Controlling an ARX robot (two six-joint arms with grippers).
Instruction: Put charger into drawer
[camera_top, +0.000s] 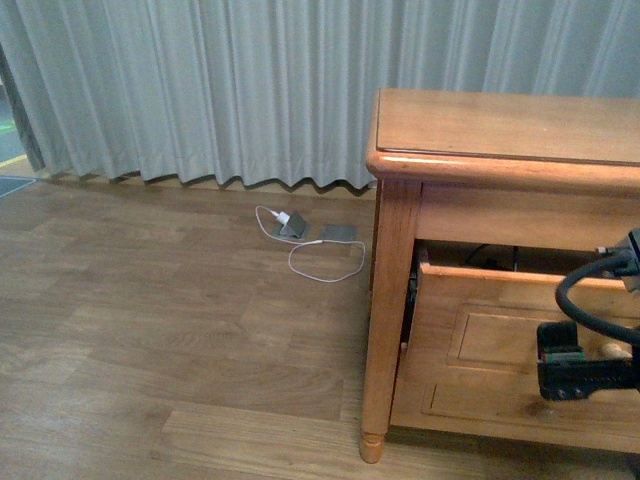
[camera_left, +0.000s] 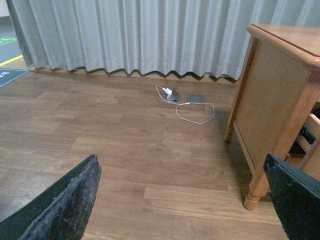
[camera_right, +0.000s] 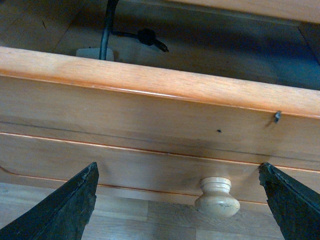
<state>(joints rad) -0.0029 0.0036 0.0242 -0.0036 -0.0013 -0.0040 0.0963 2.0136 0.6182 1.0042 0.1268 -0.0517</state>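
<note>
**Charger lies in the open drawer; both grippers are free**

The right gripper (camera_right: 177, 210) has its two dark fingers spread wide and grasps nothing. In the right wrist view the round pale wooden knob (camera_right: 217, 196) stands between the fingers but touches neither of them. My judgement is that the gripper is placed here because the knob is the only good place to hold the front panel, so the next move is probably to take it or to press on the panel.

Above the knob is the wide honey-coloured wooden drawer (camera_right: 150, 100) with the recessed panel front. It is pulled out, and its dark inside can be seen over the top edge. Inside, near the front wall, lies the small white rectangular charger block (camera_right: 94, 52) with its stiff black cable (camera_right: 106, 25) rising from it. So the charger seems to be already in its place, and only the closing is left.

The left gripper (camera_left: 182, 200) is also released and holds nothing. It hangs over the brown wooden floor (camera_left: 125, 150), beside the honey-coloured wooden table (camera_top: 500, 130), well apart from the drawer.

Far on the floor, near the grey curtain (camera_top: 200, 90), lies a white plug with thin white cable (camera_top: 290, 222). It is not part of the task.
</note>
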